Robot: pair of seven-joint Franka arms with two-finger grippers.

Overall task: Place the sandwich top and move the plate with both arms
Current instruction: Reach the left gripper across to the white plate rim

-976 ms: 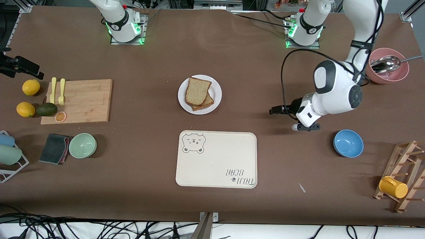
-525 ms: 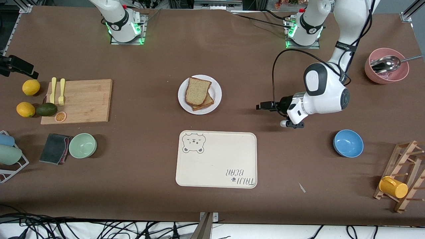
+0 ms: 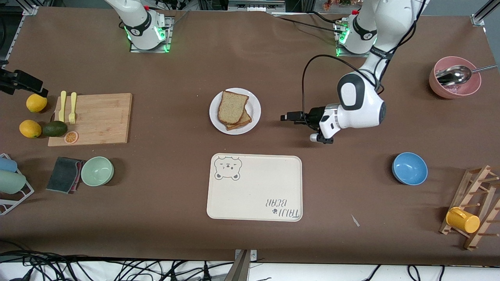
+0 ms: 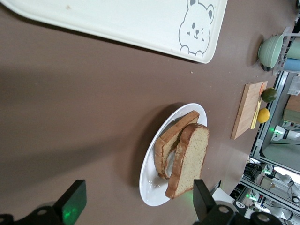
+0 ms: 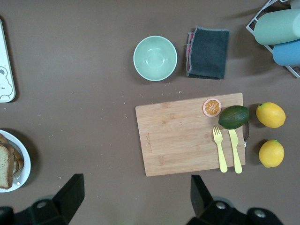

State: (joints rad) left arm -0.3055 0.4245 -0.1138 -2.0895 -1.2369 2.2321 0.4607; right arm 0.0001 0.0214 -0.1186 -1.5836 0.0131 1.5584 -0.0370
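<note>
The white plate (image 3: 254,107) stands mid-table, farther from the front camera than the tray. On it the sandwich top (image 3: 232,105), a speckled brown slice, lies askew on a lower slice. My left gripper (image 3: 287,116) hovers low beside the plate toward the left arm's end, pointing at it, open and empty. In the left wrist view the plate (image 4: 157,187) and the sandwich top (image 4: 192,154) sit just ahead of the gripper (image 4: 138,206). My right gripper (image 3: 39,88) hangs high over the lemons, open with nothing between its fingers (image 5: 70,192); the plate (image 5: 24,174) shows at that view's edge.
A cream bear-print tray (image 3: 254,187) lies nearer the front camera than the plate. A wooden board (image 3: 97,117), lemons, an avocado, a green bowl (image 3: 97,170) and a cloth fill the right arm's end. A blue bowl (image 3: 409,168), pink bowl (image 3: 455,84) and mug rack (image 3: 474,203) sit toward the left arm's end.
My left arm has swung its open gripper steadily toward the plate from the left arm's end. The right gripper has shifted only slightly. Plate and bread have not moved.
</note>
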